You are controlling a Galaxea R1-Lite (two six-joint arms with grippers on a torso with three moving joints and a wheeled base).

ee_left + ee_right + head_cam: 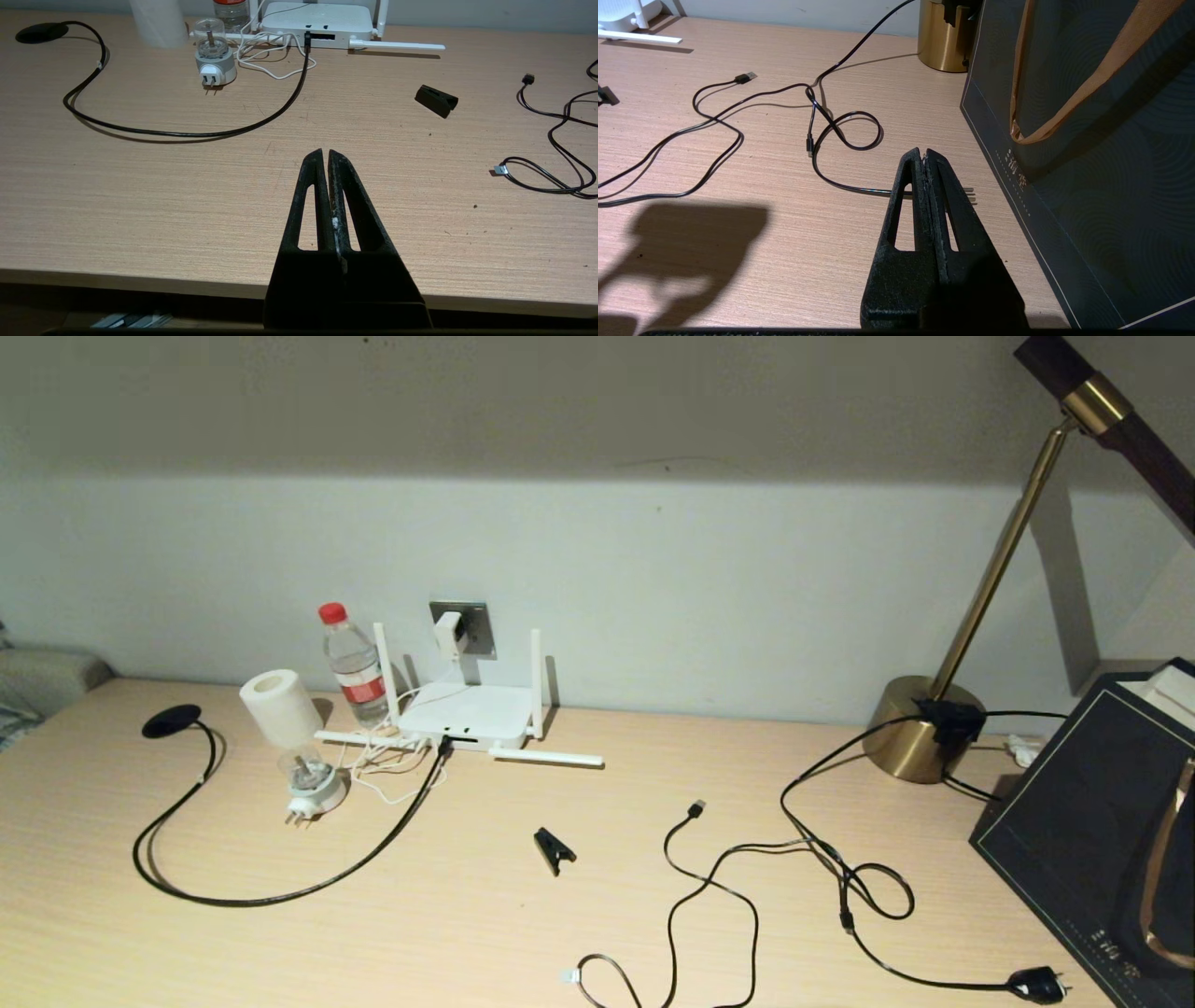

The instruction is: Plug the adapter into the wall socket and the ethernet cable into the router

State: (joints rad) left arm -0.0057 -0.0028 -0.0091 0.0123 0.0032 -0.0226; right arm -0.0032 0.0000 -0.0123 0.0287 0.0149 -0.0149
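Note:
The white adapter [449, 633] sits in the dark grey wall socket [474, 627], and its thin white cord [387, 775] falls to the white router [467, 712] below. The black ethernet cable [280, 896] loops over the desk; its end stands in a port on the router's front edge [307, 38]. Neither arm shows in the head view. My left gripper [325, 152] is shut and empty, above the desk's near edge, well short of the router [317, 21]. My right gripper [923, 152] is shut and empty too, beside the dark bag.
A pronged plug-in device with a clear top, a white paper roll and a water bottle [355, 665] stand left of the router. A black clip [554, 849], a thin USB cable [711, 887] and a cord with a black plug [1036, 983] lie mid-desk. A brass lamp [920, 737] and the dark bag [1092, 821] are on the right.

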